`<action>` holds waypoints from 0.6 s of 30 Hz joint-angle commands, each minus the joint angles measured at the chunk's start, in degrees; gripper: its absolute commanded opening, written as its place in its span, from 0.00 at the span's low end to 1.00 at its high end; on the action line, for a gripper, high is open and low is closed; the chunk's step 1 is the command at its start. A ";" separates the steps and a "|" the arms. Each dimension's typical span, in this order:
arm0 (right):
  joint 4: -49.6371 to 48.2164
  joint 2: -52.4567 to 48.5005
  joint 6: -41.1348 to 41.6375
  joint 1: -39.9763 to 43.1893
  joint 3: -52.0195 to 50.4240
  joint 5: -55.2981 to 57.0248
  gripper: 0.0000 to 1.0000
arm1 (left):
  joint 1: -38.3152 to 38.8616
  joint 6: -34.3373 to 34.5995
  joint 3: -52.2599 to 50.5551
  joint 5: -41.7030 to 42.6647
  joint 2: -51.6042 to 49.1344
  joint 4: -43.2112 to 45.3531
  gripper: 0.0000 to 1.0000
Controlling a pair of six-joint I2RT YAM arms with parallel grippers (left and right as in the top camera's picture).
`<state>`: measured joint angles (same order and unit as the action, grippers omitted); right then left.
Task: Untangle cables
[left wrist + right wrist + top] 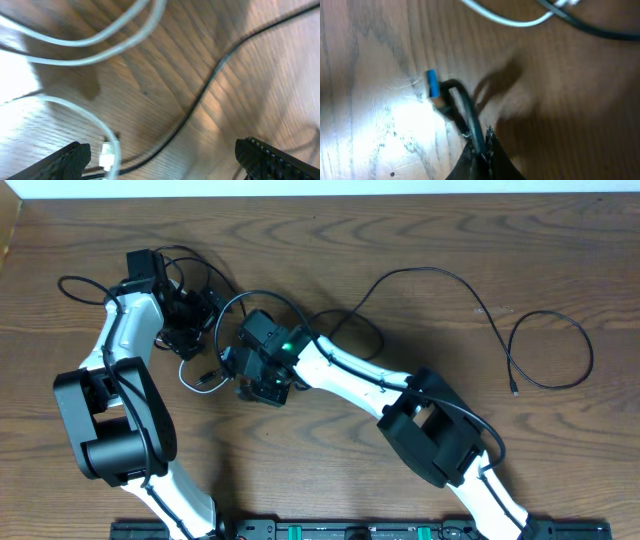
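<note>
Cables [222, 310] lie knotted in the upper left of the overhead frame, black ones and a white one, on the wooden table [420, 240]; both my claws sit at that knot, one on its left side, the other at its lower right edge; a loose black cable [550, 350] curls alone at the far right, well apart from either.

My right claw [481, 142] is pinched together on a thin black cable [465, 107]; in the right wrist view it rises from my fingertips up and to the left, ending in a blue-tipped plug [431, 84] held up off the wood; so its short free end points up-left, away from me.

My left claw [162, 150] stands wide apart and grips nothing; between its fingers a slanting black cable [200, 100] runs from lower left to upper right; the white cable [90, 112] loops down to a small white plug [106, 155] just inside the finger at the lower left of that frame.

I judge the left claw nearer the white strand; the coming pull likely turns on drawing my pinched black end along its own length, out of the knot.
</note>
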<state>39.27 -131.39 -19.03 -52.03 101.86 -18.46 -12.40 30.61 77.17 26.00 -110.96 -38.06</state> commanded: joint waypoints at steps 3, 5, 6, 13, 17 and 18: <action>-0.22 3.50 4.90 4.85 3.10 -11.89 0.01 | -0.44 -10.95 0.59 12.50 2.05 0.00 0.99; -0.81 3.78 5.77 6.71 3.26 -19.28 0.01 | -0.44 -14.16 0.59 14.84 2.95 -0.02 0.98; -1.16 3.78 7.02 7.63 3.26 -22.03 0.01 | -0.44 -15.85 0.59 16.26 3.23 -0.20 0.96; -1.75 3.76 17.20 14.86 3.26 -27.19 0.01 | -0.39 -31.74 0.57 36.61 3.41 -0.70 0.48; -1.51 3.76 18.80 17.46 3.23 -27.19 0.01 | -0.39 -36.54 0.57 43.30 3.41 -2.14 0.47; -1.38 3.76 19.41 17.97 3.23 -27.19 0.01 | -0.37 -38.12 0.57 45.18 3.41 -2.58 0.47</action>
<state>37.74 -129.69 -3.36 -35.22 104.14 -42.96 -12.56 1.13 77.19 60.62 -108.84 -39.72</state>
